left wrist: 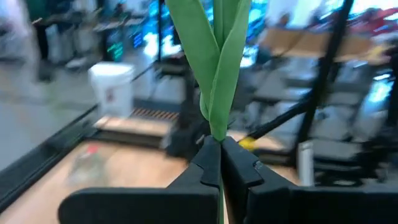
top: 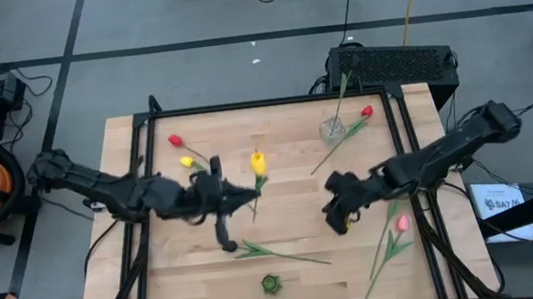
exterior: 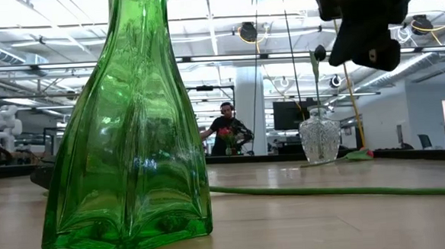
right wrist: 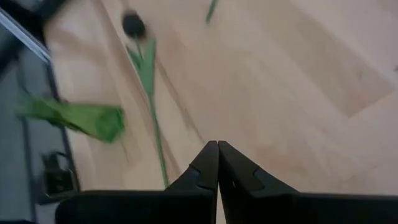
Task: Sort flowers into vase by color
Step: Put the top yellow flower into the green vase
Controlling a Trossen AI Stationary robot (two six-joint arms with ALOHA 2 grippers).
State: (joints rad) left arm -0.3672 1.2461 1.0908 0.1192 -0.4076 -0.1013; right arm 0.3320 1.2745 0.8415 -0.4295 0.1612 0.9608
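The left gripper [top: 235, 195] is above the middle of the wooden bench [top: 300, 266], its fingers [left wrist: 208, 165] pressed tight on the green stem of the yellow tulip [top: 258, 162]; the leaves rise straight up from the pinch in the left wrist view, and the yellow head shows just past the gripper toward the far edge in the high view.

The right gripper [top: 335, 220] hangs over the right half of the bench, fingers [right wrist: 214, 162] closed against each other with nothing between them. Below it on the wood lies a dark-headed tulip [right wrist: 133, 26] with its stem running toward the gripper; its head looks black, though the view is blurred.

A green glass vase [top: 272, 284] stands near the near edge, about midway along it, and fills the left of the low view. A clear glass vase [top: 333, 129] stands near the far right corner with one stem upright in it. A red tulip [top: 366, 112] lies just beside the clear vase. A second red tulip [top: 175, 140] and another yellow tulip [top: 186, 162] lie toward the far left corner. A pink tulip [top: 402, 223] lies by the right edge, its stem pointing to the near edge. One more green stem [top: 284, 255] lies beside the pink tulip.

A person [exterior: 224, 128] stands in the room beyond the bench.
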